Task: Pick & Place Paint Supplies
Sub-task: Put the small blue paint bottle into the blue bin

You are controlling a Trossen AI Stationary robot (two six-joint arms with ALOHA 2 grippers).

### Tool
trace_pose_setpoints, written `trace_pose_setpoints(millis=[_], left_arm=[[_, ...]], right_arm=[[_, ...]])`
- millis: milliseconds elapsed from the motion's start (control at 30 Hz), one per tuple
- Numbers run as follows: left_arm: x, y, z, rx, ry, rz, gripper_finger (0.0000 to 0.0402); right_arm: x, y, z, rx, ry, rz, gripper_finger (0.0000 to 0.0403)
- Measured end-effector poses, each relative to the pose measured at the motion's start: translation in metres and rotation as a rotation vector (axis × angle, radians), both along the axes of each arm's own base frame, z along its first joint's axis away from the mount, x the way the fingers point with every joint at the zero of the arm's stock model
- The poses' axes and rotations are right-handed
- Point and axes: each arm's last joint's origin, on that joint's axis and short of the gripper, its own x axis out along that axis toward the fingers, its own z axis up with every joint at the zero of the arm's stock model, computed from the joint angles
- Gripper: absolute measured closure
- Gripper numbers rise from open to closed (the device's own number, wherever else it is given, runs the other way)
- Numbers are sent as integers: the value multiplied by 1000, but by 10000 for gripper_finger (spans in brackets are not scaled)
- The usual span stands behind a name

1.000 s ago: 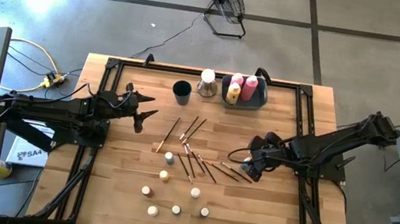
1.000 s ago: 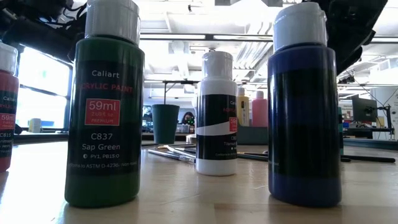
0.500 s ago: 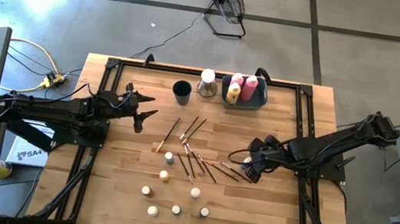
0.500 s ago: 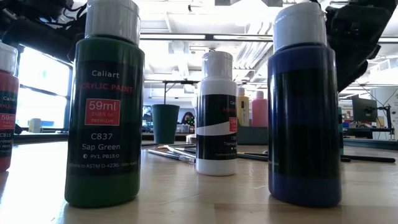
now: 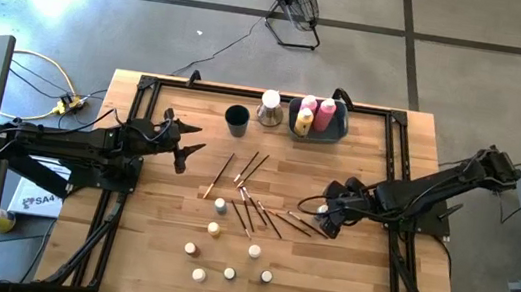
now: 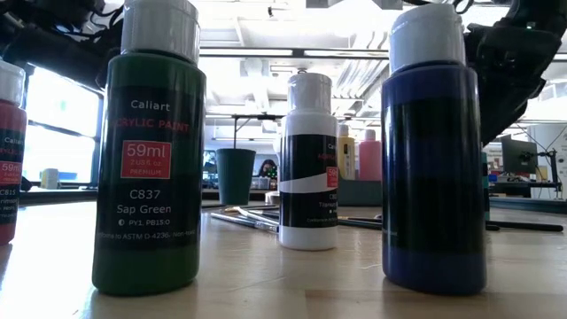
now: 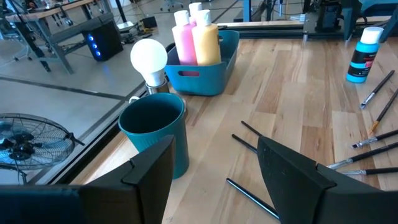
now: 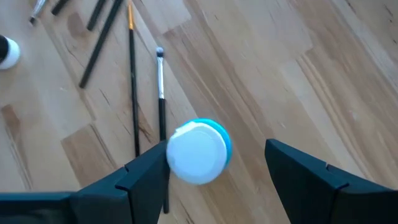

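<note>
My right gripper [image 8: 217, 171] is open and points down over a teal bottle with a white cap [image 8: 199, 151]. The bottle stands upright on the table between the two fingers, right of centre [image 5: 322, 210]. Thin dark-handled brushes [image 5: 252, 193] lie scattered on the wood mid-table. Several white- and cream-capped bottles [image 5: 215, 229] stand nearer the near edge. Pink and yellow bottles [image 5: 315, 113] stand in the grey-blue bin [image 5: 338, 128]. My left gripper [image 5: 184, 153] waits open above the table's left part. My right gripper has one finger [image 8: 149, 171] close beside the rim of the teal bottle's white cap [image 8: 177, 155]; whether it touches, I cannot tell. The other finger stands apart from the bottle.
A dark round cup [image 5: 236, 116] and a white ball-topped object [image 5: 269, 102] stand by the far edge, next to the bin. Two brushes [image 8: 160, 106] lie just beside the teal bottle. Green [image 6: 149, 151], white [image 6: 307, 159] and blue [image 6: 434, 151] bottles fill the low view.
My right arm has come down a little toward the teal bottle, as the low view shows. Nothing on the table has moved.
</note>
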Motion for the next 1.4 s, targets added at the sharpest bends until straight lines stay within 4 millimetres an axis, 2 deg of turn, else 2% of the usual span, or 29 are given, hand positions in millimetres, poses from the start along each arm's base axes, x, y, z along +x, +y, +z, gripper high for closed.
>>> trace_pose_setpoints(millis=[333, 867, 1133, 1400], left_arm=[[0, 0, 0, 0, 0, 0, 176], [0, 0, 0, 0, 1, 1, 176], [0, 0, 0, 4, 3, 1, 176], [0, 0, 0, 3, 3, 1, 176]], right_arm=[[2, 0, 1, -6, -21, -2, 155], [2, 1, 1, 8, -28, -7, 286], [3, 0, 1, 13, -33, -10, 273], [6, -11, 2, 23, -36, -74, 289]])
